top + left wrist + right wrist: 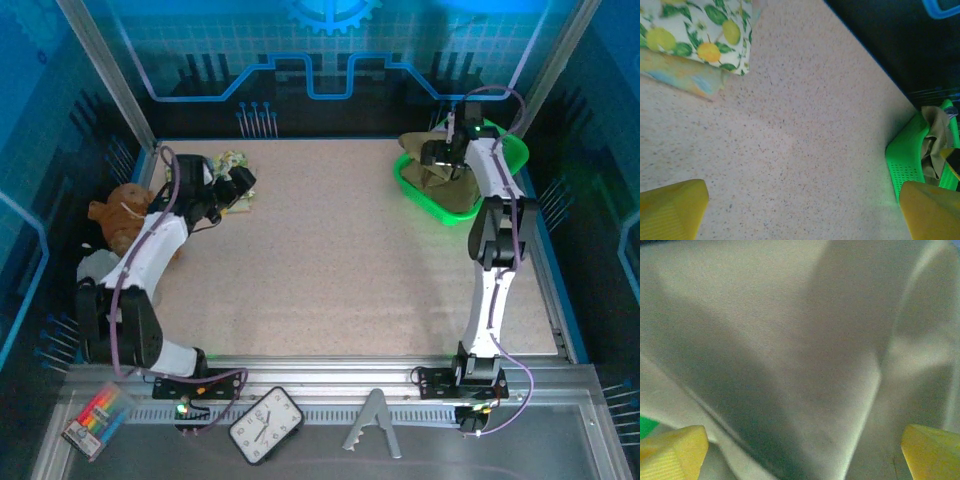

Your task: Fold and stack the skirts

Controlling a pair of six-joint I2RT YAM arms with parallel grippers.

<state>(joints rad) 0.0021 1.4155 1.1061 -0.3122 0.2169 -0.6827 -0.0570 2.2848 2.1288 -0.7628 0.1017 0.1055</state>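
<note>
The speckled beige table point(350, 260) is viewed whole from above, behind the arms. The left wrist view is aimed across it toward the green plastic basket point(902, 160), shared overhead; olive-khaki cloth point(790, 355) is seen very near from the right wrist.

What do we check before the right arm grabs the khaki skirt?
1. Right gripper open: ok.
2. Khaki skirt under its fingers: ok.
3. Fingers touching cloth: cannot tell.
4. Basket clear of fingers: cannot tell, green shows beside one finger.
5. Left gripper open, above bare table: ok.
6. Floral skirt on table, apart from left gripper: ok.
</note>
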